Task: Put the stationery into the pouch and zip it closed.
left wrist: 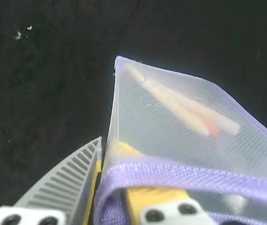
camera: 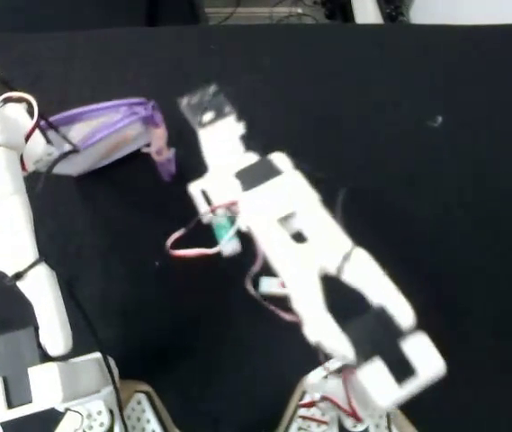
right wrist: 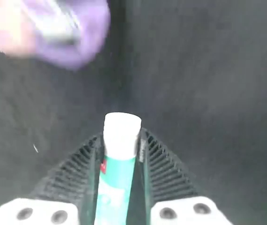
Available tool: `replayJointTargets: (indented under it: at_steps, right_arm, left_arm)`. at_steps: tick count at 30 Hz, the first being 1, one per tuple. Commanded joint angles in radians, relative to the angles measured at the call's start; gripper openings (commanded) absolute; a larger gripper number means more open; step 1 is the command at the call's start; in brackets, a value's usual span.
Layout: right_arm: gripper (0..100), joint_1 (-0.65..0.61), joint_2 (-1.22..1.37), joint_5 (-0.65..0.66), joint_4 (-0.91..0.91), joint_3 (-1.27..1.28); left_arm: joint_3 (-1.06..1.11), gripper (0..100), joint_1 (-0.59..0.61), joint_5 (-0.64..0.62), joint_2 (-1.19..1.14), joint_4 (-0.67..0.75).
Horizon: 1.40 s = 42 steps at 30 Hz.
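Note:
The pouch (camera: 103, 130) is clear mesh with purple edging and lies at the table's far left. My left gripper (left wrist: 106, 157) is shut on its purple rim (left wrist: 171, 176); in the high view this gripper (camera: 50, 151) sits at the pouch's left end. Two cream and orange pens (left wrist: 189, 112) lie inside the pouch. My right gripper (right wrist: 120, 133) is shut on a teal tube with a white cap (right wrist: 119, 150). In the high view that gripper (camera: 206, 110) hangs just right of the pouch's purple end (camera: 161, 157). The pouch (right wrist: 72, 33) shows as a purple blur ahead of the tube.
The table (camera: 417, 180) is covered in black cloth. The right arm's white body (camera: 309, 261) crosses the middle of the table, with red cables (camera: 188, 245) looping beside it. The left arm (camera: 8, 234) stands along the left edge.

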<state>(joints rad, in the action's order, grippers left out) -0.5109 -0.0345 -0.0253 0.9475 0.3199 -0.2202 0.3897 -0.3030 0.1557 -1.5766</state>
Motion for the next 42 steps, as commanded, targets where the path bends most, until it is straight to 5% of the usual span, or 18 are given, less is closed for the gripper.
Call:
replayJointTargets:
  at_steps: [1,12,24,42]
  right_arm:
    - [1.1,0.021,-0.245,0.009,-0.086,-0.035]
    - [1.1,0.014,-0.513,0.006,-0.333,0.007]
    - [1.1,-0.152,-0.748,0.106,-1.240,0.572]
    - [1.1,-0.275,-0.346,0.138,-1.929,0.616]
  left_arm:
    - [-0.002,3,-0.038,0.000,0.003,-0.012]
    - [0.005,3,-0.045,0.003,-0.005,-0.011]
    - [0.007,3,-0.041,0.006,-0.006,-0.005]
    - [0.007,3,-0.039,0.006,-0.008,-0.003]
